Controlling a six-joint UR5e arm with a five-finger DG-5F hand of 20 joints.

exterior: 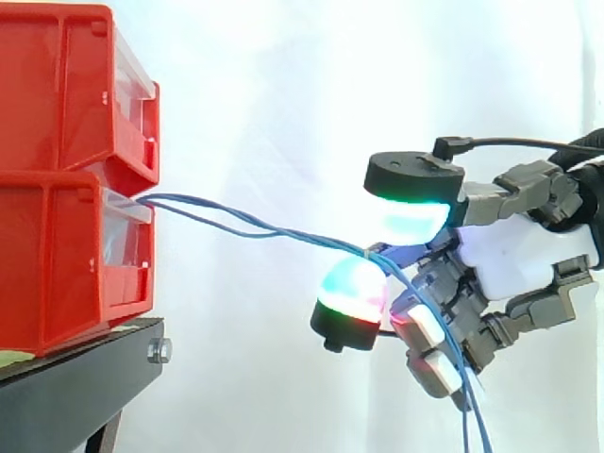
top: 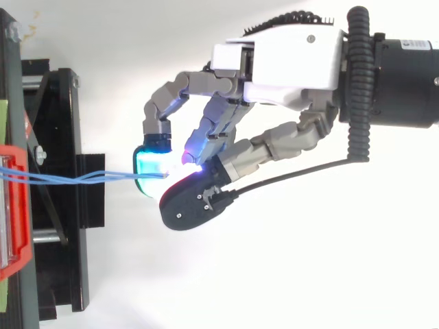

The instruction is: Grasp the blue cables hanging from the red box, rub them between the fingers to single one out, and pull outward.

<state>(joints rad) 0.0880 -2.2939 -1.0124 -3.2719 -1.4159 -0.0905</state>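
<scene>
Side view: the blue cables [exterior: 302,234] leave the front opening of the lower red box [exterior: 66,264] as two thin strands. They sag slightly and meet well out from the box, where the hand [exterior: 514,250] has them loose between an upper cyan pad [exterior: 411,217] and a lower pad. Beyond the pads, on the side away from the box, they trail down past the hand. They look light, limp and smooth-sheathed, so they would likely slip under a loose pinch. The best hold is probably right at that meeting point, with the pull level and away from the box. Below the box is a black stand [exterior: 75,377]. A second red bin [exterior: 57,85] sits on the box and a white curtain [exterior: 283,94] hangs behind it, with open air in front.

Top view: the strands [top: 68,178] run almost straight from the box [top: 17,205] to the glowing pad [top: 152,164]. The hand [top: 281,62] has free room beyond.
</scene>
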